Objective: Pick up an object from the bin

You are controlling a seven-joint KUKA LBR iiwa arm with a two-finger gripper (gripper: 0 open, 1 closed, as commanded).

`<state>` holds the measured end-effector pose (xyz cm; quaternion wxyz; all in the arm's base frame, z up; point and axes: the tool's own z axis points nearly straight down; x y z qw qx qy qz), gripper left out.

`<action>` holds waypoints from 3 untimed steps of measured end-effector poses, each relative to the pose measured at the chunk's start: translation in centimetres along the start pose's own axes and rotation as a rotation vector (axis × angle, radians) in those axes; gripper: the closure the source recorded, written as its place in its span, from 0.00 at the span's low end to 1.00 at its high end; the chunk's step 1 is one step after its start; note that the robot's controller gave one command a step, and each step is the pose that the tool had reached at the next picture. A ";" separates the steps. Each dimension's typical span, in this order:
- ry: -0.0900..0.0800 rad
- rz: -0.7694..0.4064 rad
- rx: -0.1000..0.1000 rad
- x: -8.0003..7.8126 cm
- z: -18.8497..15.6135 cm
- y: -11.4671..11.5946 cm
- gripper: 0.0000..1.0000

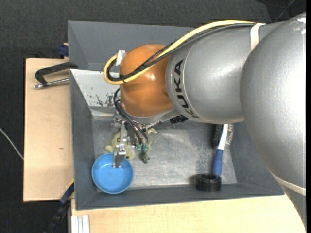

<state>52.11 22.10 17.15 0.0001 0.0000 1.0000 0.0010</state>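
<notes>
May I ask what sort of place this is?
Likely a robotics lab's bin-picking station: a grey KUKA arm reaches into a grey metal bin holding a round blue bowl and black ring.

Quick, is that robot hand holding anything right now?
The hand: open, holding nothing, with one tip over the rim of the blue bowl.

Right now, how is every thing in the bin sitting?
blue bowl: upright, open side up, in the lower left corner.
black ring: lying flat by the near wall.
blue and white stick: lying down on the right, top end under the arm.
tool: down low, beside the bowl's rim.
</notes>
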 end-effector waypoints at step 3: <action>-0.014 -0.206 -0.002 -3.3 -7.4 -2.0 1.00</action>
